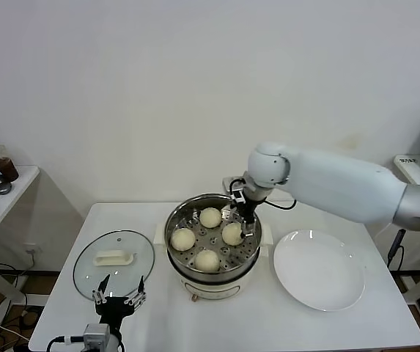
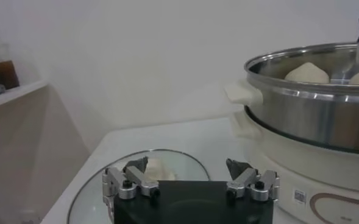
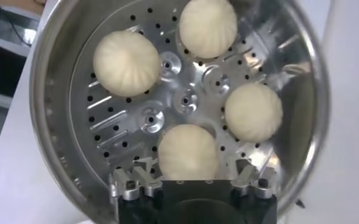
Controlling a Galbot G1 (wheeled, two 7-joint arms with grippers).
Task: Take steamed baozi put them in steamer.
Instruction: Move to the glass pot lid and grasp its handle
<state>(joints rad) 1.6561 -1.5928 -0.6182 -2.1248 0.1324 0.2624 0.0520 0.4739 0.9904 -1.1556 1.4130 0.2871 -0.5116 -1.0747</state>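
We see a white table [image 1: 356,326] from above, with a steamer [image 1: 184,220] at its middle: a shiny steel basket with a perforated floor on a cream-white pot. All four steamed baozi [image 1: 210,217] lie inside the basket, spaced in a rough ring and apart from one another.

The right arm reaches in from the right side, its white forearm stretched across above the table and bent down at the wrist, so that the right gripper [image 1: 247,217] hangs over the basket's far right edge, pointing down. In the right wrist view the right gripper's fingers [image 3: 144,175] stand spread on either side of the nearest bun [image 3: 188,152]. They look clear of it, though we cannot be sure that no pad touches it.

The left gripper [image 1: 119,296] sits low at the table's near left edge, level and facing forward, its fingers [image 2: 136,176] wide apart and holding nothing. Just beyond it lies a round glass lid [image 1: 92,271] with a white handle, left of the steamer. A bare white plate [image 1: 319,270] rests to the steamer's right.
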